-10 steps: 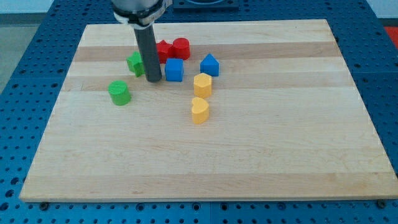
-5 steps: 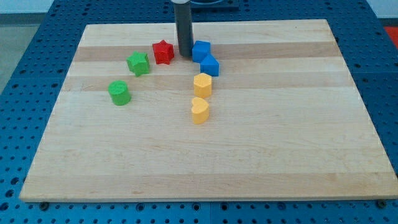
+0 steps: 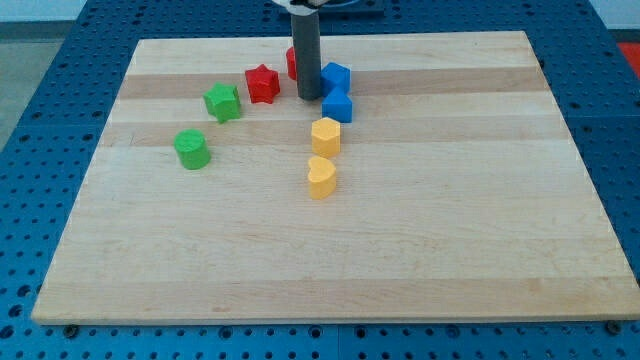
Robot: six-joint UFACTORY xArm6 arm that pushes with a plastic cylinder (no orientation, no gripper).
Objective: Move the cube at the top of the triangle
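Note:
The blue cube [image 3: 336, 76] sits near the view's top centre, directly above the blue triangular block [image 3: 337, 105] and touching it. My tip [image 3: 309, 96] stands just left of the two blue blocks, beside the cube's lower left edge. The rod hides most of a red cylinder [image 3: 292, 62] behind it.
A red star-shaped block [image 3: 262, 83] lies left of the rod. A green star-shaped block [image 3: 222, 101] and a green cylinder [image 3: 191, 148] lie farther left. A yellow hexagonal block [image 3: 325, 134] and a yellow heart-shaped block [image 3: 321, 177] sit below the blue blocks.
The rod swept from left of the blue cube up and right. The cube went from left of the triangular block to directly above it. The tip then shifted slightly down-right.

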